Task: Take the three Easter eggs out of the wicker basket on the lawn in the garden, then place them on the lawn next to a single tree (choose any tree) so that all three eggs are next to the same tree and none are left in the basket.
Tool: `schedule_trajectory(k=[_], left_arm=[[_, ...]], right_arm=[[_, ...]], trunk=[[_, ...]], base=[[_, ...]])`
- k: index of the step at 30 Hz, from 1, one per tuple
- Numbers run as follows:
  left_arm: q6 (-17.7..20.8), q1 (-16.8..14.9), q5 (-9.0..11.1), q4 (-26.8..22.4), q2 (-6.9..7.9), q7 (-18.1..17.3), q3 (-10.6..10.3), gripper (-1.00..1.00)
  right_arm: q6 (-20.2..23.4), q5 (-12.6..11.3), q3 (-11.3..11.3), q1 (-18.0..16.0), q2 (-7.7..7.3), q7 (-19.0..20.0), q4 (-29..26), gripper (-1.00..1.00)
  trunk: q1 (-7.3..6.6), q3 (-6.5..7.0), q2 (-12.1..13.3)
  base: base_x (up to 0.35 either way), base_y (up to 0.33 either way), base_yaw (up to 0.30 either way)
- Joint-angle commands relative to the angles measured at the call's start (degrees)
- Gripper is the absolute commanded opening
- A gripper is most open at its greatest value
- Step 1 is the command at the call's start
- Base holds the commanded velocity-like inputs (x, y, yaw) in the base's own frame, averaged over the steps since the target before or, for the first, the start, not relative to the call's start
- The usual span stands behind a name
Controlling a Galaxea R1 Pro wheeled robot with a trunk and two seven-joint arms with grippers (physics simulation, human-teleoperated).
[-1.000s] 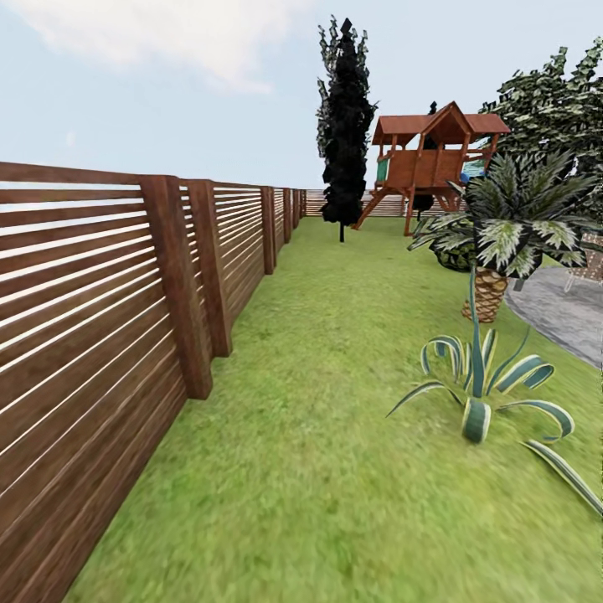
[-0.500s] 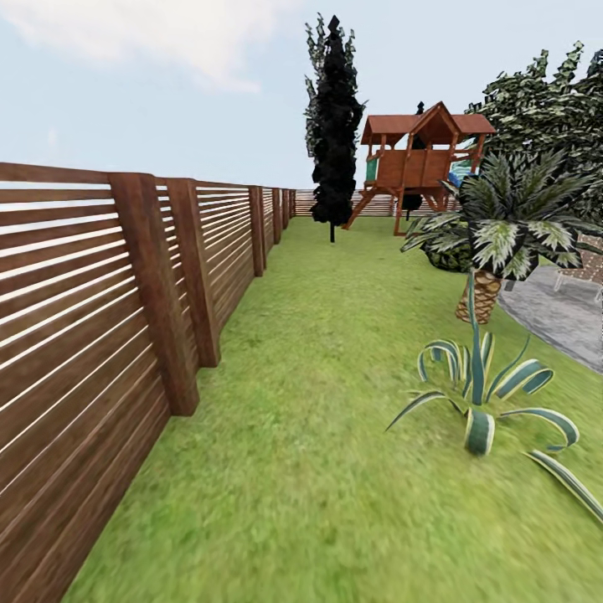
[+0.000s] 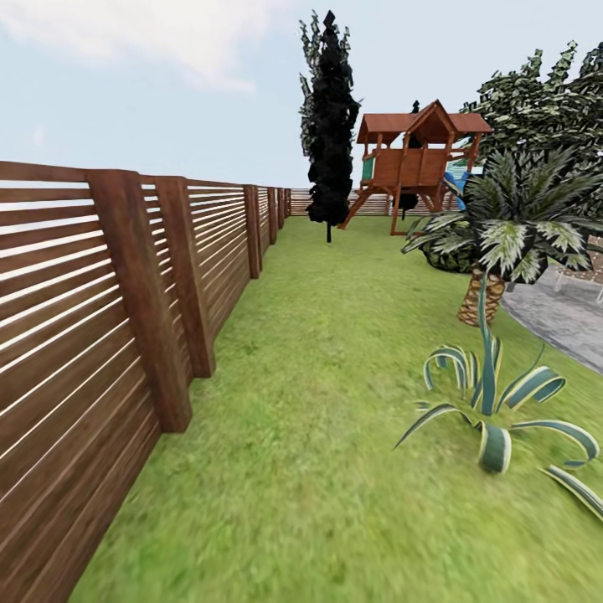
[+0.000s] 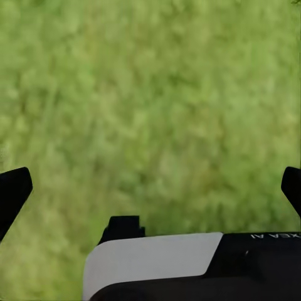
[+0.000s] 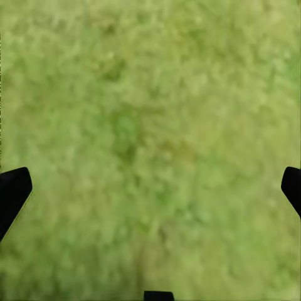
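Note:
The Easter eggs and the wicker basket are out of view. The lawn (image 3: 335,352) stretches ahead of me in the head view, a long strip of mottled green grass. Both wrist views look down on bare grass. My left gripper (image 4: 150,188) is open, its black fingertips (image 4: 12,191) far apart with nothing between them. My right gripper (image 5: 150,188) is open too, over the lawn (image 5: 150,125), and holds nothing. A leafy crown (image 3: 544,100) rises at the right; its trunk is hidden, so I cannot tell whether it is the tree.
A brown slat fence (image 3: 100,293) runs along the left. A striped agave (image 3: 494,402) and a short palm (image 3: 502,234) stand at the right, with grey paving (image 3: 569,322) behind. Far ahead are a dark cypress (image 3: 329,126) and a wooden playset (image 3: 414,159).
The whole head view has shifted: the fence posts slid left and the agave sits lower and nearer, so the camera has moved forward along the fence.

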Motion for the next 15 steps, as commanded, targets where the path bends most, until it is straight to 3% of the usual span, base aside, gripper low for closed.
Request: schedule_trajectory(k=[1,15], left_arm=[[-0.2,0.0,-0.1,0.0,-0.01,0.1,0.0,1.00],[-0.2,0.0,-0.1,0.0,-0.01,0.0,-0.1,1.00]], right_arm=[[-0.2,0.3,0.0,0.0,0.02,0.0,0.1,1.00],[-0.2,0.3,0.0,0.0,0.04,0.0,0.1,1.00]], trunk=[[0.03,-0.06,0.0],[0.03,-0.09,0.0]], base=[[0.335,0.099,-0.051],[0.335,0.099,-0.021]])
